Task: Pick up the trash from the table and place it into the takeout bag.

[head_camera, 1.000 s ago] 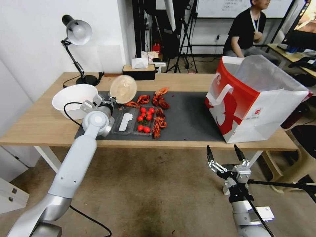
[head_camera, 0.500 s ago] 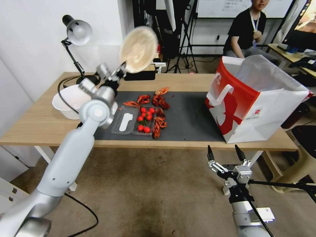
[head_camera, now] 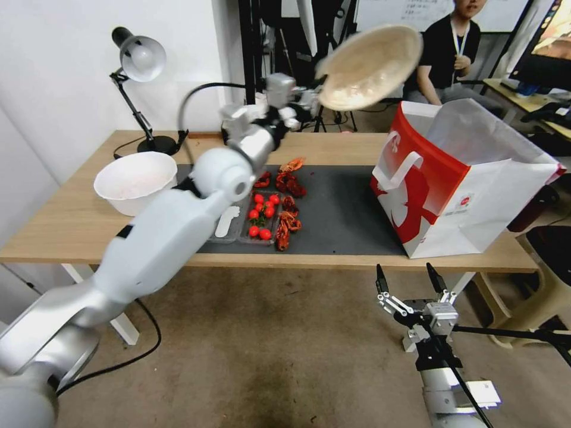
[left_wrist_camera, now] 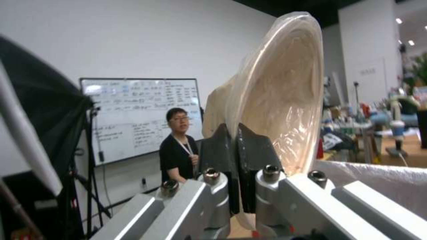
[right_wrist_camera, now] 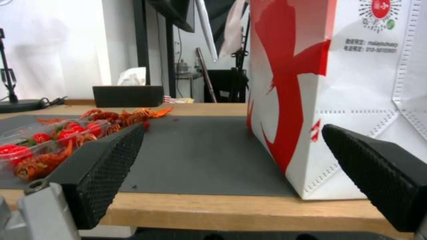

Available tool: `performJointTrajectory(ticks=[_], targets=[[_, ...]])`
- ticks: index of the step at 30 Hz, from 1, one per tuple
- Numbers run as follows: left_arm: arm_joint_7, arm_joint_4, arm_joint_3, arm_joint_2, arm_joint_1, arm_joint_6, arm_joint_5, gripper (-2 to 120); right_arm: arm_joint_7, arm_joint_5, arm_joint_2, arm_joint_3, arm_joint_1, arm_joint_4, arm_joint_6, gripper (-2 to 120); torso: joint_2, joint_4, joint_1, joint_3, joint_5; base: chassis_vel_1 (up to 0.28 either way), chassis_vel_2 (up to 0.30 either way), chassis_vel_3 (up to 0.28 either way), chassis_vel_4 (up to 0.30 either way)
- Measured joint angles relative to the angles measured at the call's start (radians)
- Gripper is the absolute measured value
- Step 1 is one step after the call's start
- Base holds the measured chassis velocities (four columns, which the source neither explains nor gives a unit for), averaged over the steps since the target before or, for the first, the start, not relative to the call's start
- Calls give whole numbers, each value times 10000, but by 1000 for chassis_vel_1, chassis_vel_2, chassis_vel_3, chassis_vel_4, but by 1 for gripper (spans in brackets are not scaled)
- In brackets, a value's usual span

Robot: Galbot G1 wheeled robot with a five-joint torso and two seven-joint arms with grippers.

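One thin rim pinch was all the left hand (head_camera: 310,102) had on the beige bowl (head_camera: 369,65) near the takeout bag (head_camera: 464,178); it could've slipped. Right hand (head_camera: 409,274) hung open below the bench (head_camera: 71,226).

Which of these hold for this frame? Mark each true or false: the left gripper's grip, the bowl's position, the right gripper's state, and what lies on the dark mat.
1. The left gripper is shut on the rim of the shallow beige bowl. True.
2. The beige bowl sits inside the large red-and-white paper takeout bag. False: it is held in the air, up and to the robot's left of the bag's open top.
3. The right gripper is shut on the bag's handle. False: it is open, low in front of the light wood table, holding nothing.
4. Red cherry tomatoes lie in a clear tray on the dark grey mat. True.
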State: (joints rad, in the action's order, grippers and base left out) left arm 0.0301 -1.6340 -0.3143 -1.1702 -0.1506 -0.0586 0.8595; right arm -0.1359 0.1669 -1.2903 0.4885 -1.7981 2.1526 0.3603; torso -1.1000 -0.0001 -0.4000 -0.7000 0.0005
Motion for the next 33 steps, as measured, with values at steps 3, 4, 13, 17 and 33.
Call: performJointTrajectory(ticks=[3,4,13,17,33], targets=[[-77,478,-793,-580,822,79,-542,0,-13,-5,-20,102,-31,-45,33,100,0,-1,0,0,-1,0,0,0,0],[-77,478,-793,-580,822,79,-542,0,-13,-5,-20,102,-31,-45,33,100,0,-1,0,0,-1,0,0,0,0],[-422,966,-2136,-876,1522,456,-2447,0,-30,16,-29,228,-20,-206,109,100,0,0,0,0,-4,0,0,0,0],[-544,1132,-2491,-907,1623,567,-3016,0,-33,27,-30,229,23,-276,139,100,0,2,0,0,-5,0,0,0,0],[-739,1137,-2410,-882,1699,622,-3230,52,-29,48,9,176,67,-366,210,100,0,1,0,0,-5,0,0,0,0]])
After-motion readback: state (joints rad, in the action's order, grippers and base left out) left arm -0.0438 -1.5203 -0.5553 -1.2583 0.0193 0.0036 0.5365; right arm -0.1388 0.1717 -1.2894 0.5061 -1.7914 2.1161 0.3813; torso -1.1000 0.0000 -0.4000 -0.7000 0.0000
